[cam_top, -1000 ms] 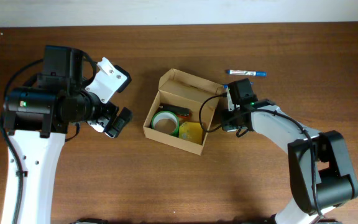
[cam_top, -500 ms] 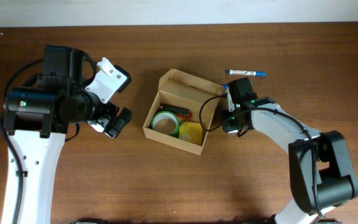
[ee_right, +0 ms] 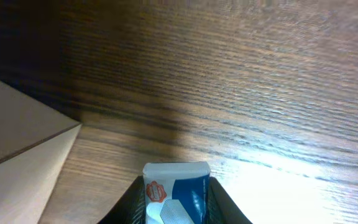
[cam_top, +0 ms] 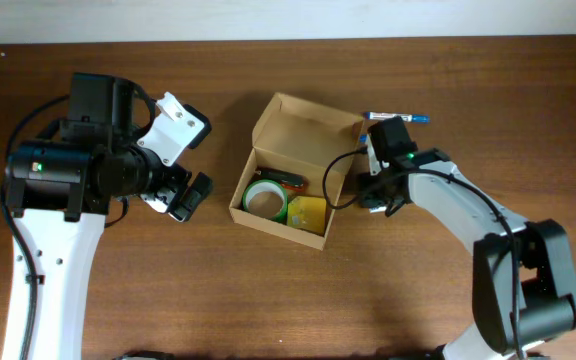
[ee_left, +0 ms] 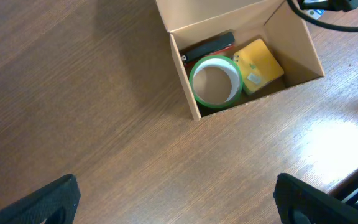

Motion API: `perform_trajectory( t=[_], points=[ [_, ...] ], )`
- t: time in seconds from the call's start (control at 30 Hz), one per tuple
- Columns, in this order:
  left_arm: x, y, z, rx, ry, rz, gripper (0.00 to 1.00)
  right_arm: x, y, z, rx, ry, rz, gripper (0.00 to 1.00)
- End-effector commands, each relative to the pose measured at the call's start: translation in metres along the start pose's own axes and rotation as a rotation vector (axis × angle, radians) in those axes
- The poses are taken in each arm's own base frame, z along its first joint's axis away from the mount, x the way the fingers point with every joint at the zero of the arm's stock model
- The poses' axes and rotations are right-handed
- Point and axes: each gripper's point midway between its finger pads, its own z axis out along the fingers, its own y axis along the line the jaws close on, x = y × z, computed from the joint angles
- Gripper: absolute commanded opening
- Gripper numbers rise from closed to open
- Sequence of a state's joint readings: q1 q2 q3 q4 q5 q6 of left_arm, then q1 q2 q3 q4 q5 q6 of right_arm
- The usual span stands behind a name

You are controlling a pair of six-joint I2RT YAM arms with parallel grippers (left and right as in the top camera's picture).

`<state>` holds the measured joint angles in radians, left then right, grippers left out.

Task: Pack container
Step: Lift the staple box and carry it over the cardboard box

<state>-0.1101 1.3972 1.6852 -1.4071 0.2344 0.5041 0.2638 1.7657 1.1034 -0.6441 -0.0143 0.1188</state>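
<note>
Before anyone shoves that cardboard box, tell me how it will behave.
It would probably slide rather than tip: the box sits low and flat on the smooth wooden table. Its thin walls may flex, and the open flap likely swings. The tape roll inside adds little weight.

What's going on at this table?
Two robot arms are packing a cardboard box. The right gripper grips a small blue-and-white item beside the box. The left gripper hangs open to the left. A green tape roll and a yellow packet already lie inside; a blue marker lies outside.
</note>
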Motion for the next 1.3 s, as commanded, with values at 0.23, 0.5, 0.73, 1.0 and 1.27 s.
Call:
perform_trajectory(
  t=[0.23, 0.5, 0.73, 1.0, 1.27],
  points=[
    [-0.003, 0.0, -0.005, -0.006, -0.018, 0.016, 1.0, -0.027, 0.002, -0.039, 0.004, -0.117, -0.014, 0.25],
    [-0.003, 0.0, -0.005, -0.006, -0.018, 0.016, 1.0, -0.032, 0.003, -0.063, -0.004, -0.176, -0.011, 0.25],
    [-0.003, 0.0, -0.005, -0.006, -0.018, 0.016, 1.0, -0.038, 0.007, -0.093, -0.025, -0.254, -0.013, 0.25],
    [-0.003, 0.0, -0.005, -0.006, -0.018, 0.016, 1.0, -0.039, 0.014, -0.119, -0.076, -0.299, 0.006, 0.25],
    [-0.003, 0.0, -0.005, -0.006, -0.018, 0.016, 1.0, -0.051, 0.054, -0.15, -0.131, -0.355, -0.083, 0.25]
  ],
)
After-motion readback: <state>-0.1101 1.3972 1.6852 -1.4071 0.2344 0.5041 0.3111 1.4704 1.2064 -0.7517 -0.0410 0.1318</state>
